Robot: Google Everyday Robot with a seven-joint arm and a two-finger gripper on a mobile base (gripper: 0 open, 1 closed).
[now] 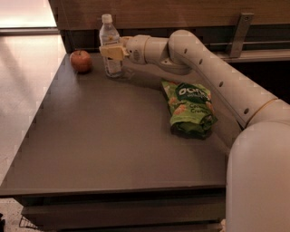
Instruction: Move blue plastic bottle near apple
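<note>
The blue plastic bottle, clear with a white cap and a label, stands upright on the dark table at the far left. The red apple sits just left of it, a short gap apart. My gripper reaches in from the right and is shut on the bottle around its middle. The bottle's base rests on or just above the tabletop.
A green snack bag lies at the right of the table, under my arm. A wooden wall panel runs behind the table's far edge. Floor shows to the left.
</note>
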